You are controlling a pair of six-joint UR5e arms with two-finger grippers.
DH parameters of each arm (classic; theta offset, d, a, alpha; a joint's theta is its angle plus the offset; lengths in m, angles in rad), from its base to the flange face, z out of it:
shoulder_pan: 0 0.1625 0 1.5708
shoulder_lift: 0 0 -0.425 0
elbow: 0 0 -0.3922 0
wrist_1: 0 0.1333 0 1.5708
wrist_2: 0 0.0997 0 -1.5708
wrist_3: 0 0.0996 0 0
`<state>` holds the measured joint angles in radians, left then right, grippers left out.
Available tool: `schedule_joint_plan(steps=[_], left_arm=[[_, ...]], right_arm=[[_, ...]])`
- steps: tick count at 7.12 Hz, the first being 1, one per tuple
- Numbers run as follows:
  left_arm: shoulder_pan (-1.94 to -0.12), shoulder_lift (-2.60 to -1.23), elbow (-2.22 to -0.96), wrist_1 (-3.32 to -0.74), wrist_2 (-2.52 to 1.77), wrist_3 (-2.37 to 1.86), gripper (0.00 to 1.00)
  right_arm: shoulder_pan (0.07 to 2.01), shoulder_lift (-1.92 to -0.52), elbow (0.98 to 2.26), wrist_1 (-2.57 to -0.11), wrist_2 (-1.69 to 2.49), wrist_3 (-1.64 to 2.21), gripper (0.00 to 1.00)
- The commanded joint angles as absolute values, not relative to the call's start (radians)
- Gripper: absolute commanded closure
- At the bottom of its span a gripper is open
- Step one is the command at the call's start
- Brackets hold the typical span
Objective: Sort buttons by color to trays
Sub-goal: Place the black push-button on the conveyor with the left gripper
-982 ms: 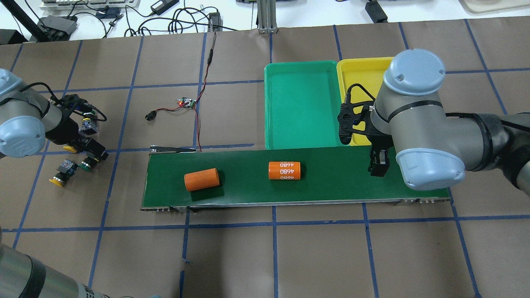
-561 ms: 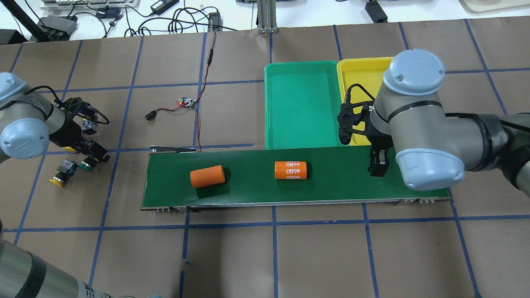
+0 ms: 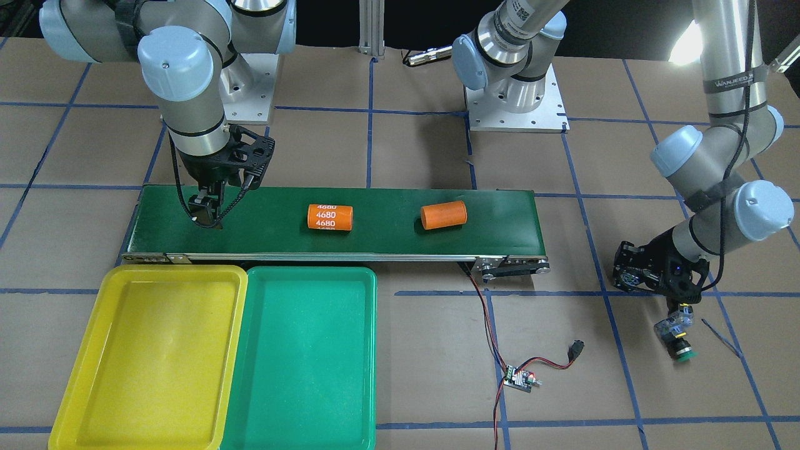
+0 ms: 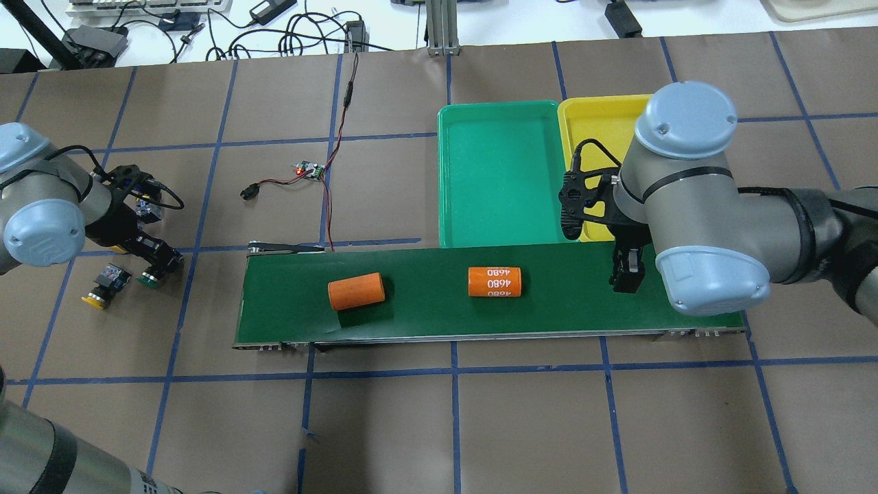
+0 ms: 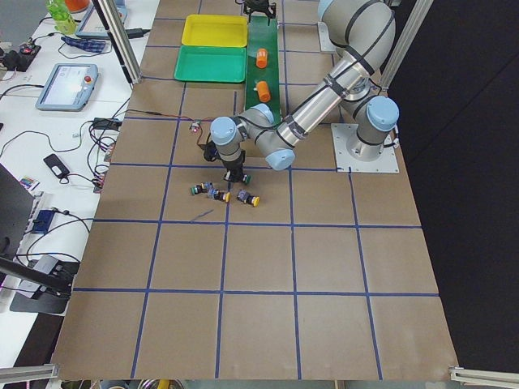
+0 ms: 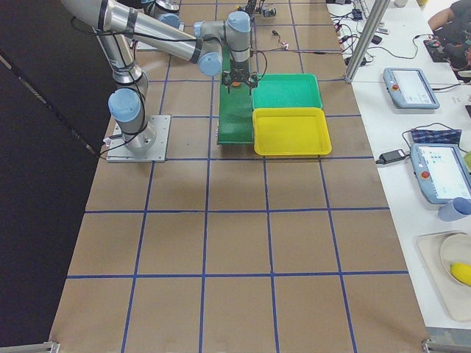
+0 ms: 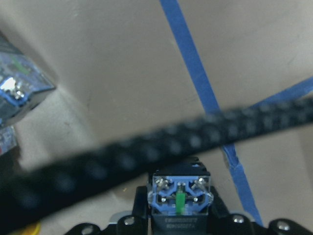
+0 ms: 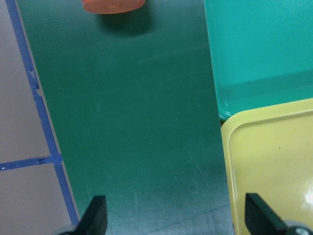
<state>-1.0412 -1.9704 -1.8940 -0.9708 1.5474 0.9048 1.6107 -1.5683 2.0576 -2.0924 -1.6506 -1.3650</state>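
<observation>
My left gripper point(image 4: 163, 262) is at the table's left and is shut on a green button point(image 4: 147, 279). The left wrist view shows that button's blue body point(image 7: 180, 198) between the fingers. A yellow button point(image 4: 101, 289) lies just left of it. A second green button point(image 3: 678, 342) lies on the far side of the gripper. The fourth button is mostly hidden under my left wrist. My right gripper point(image 4: 625, 274) is open and empty and hangs over the right end of the conveyor belt point(image 4: 425, 315). The green tray point(image 4: 497, 171) and the yellow tray point(image 4: 597, 123) stand side by side beyond the belt, with nothing in them.
Two orange cylinders point(image 4: 355, 291) point(image 4: 494, 282) lie on the belt, one marked 4680. A small circuit board with red and black wires point(image 4: 309, 169) lies on the table between the buttons and the trays.
Both orange cylinders have moved right along the belt. My left gripper has shifted slightly toward the belt and the robot's side, with the green button. The right arm has not moved.
</observation>
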Motion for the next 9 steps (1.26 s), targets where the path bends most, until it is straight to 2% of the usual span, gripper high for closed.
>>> schedule_joint_plan(steps=[1, 4, 5, 7, 9], left_arm=[[-1.154, -1.886, -1.896, -1.035, 1.552, 0.696, 0.93], [-1.398, -1.745, -1.885, -1.185, 1.545, 0.314, 0.95], [-1.454, -1.712, -1.916, -1.193, 1.504, 0.223, 0.95], [-1.512, -1.7, -1.954, -1.186, 1.505, 0.172, 0.95], [-1.522, -1.721, -1.997, -1.152, 1.499, 0.102, 0.9]], right_arm=[[1.611, -1.568, 2.059, -2.092, -1.651, -1.37, 0.0], [1.611, -1.566, 2.063, -2.092, -1.651, -1.37, 0.0], [1.611, -1.566, 2.062, -2.092, -1.651, -1.37, 0.0], [1.611, -1.568, 2.063, -2.092, -1.651, -1.368, 0.0], [1.611, -1.568, 2.06, -2.092, -1.651, -1.368, 0.0]])
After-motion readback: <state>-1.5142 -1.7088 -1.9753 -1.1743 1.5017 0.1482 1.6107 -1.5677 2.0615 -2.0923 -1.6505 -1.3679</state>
